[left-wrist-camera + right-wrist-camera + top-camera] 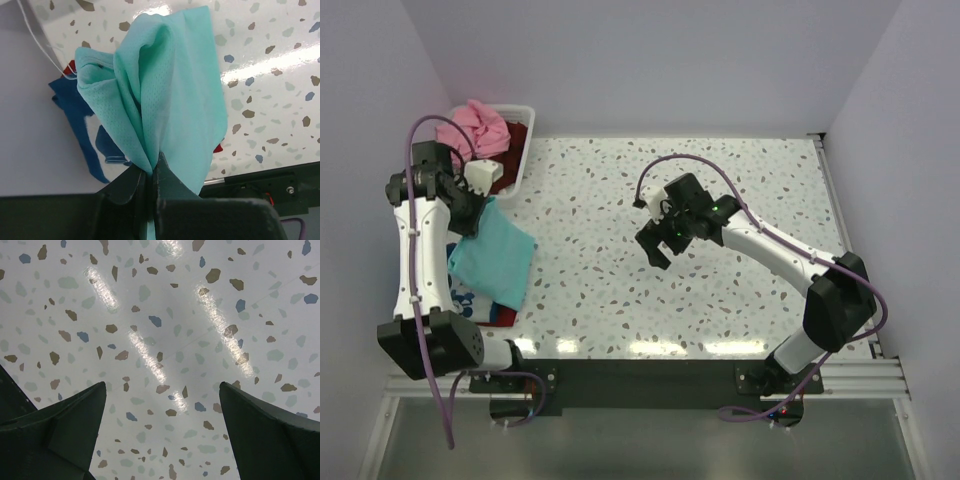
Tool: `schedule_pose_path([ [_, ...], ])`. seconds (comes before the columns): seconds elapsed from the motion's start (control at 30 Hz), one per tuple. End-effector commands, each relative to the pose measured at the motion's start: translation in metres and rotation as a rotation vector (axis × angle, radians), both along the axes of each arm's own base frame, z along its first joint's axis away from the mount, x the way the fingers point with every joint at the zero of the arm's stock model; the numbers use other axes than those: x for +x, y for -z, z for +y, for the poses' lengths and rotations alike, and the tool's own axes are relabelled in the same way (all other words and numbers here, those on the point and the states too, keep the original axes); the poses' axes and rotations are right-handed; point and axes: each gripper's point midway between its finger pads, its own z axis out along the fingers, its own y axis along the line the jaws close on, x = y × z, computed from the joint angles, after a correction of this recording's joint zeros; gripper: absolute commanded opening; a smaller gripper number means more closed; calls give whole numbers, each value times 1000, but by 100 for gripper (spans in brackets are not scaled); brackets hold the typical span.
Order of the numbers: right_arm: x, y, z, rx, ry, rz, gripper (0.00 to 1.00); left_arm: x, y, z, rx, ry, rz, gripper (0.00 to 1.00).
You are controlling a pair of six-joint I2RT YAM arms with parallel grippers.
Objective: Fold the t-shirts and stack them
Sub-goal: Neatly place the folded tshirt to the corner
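Left tool (150,172) of mine was clamped shut on a gathered fold of the teal t-shirt (165,90), which hung bunched from the pinch at the left edge of the counter (720,200). Beneath it lay a blue t-shirt (82,125) with white print and a red t-shirt (506,316); whether the teal cloth touched them I could not tell.

As I judged it, a pull toward open counter could drag that pair askew if the hem rested on them. So thin a pinch could also slip and drop the cloth in a heap. Held at one spot only, it would likely land crumpled, not flat.

My right tool (162,385) stood wide open, holding nothing, well apart over speckled counter. Behind, the basket (523,160) held a pink t-shirt (475,125) and a dark maroon t-shirt (517,133).

Only the left wrist view showed the pinch and the folds. Only the top view showed the basket and how far off my right tool was.
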Motion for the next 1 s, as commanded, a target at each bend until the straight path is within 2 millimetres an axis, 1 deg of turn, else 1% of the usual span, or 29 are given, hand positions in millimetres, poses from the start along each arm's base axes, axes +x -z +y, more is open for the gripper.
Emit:
schedule_pose_path([
  [0.0,1,-14,-4,4,7,-40,99,-4,-31,15,68,33,-64,0],
  [0.13,1,-14,-6,-8,7,-35,99,-6,-44,29,119,35,-92,0],
  [0.27,1,-13,-7,-14,7,-26,99,-10,-45,41,146,39,-89,0],
  [0.37,0,-14,-5,-10,3,-18,99,-12,-43,56,142,33,-89,0],
  [0.43,1,-13,-3,-8,6,-11,99,-13,-30,60,134,37,-66,0],
  [0.47,1,-13,-3,-9,7,-8,99,-13,-21,65,139,40,-57,0],
  [0.63,0,-12,-5,-17,13,-4,99,-9,-1,81,166,54,-53,0],
  [0.67,-1,-12,-6,-18,13,-3,99,-3,-1,86,188,62,-69,0],
  [0.7,-2,-11,-6,-22,11,2,99,-3,7,89,192,65,-56,0],
  [0.77,-3,-10,-7,-27,14,6,99,2,13,98,222,79,-61,0],
  [0.8,-3,-8,-8,-32,16,11,99,2,22,101,226,80,-44,0],
  [0.87,-2,-8,-8,-35,20,10,99,9,26,112,255,85,-58,0],
  [0.9,-3,-8,-9,-38,20,14,99,12,31,115,256,89,-46,0],
  [0.97,-2,-6,-10,-45,24,16,99,18,35,121,270,97,-51,0],
])
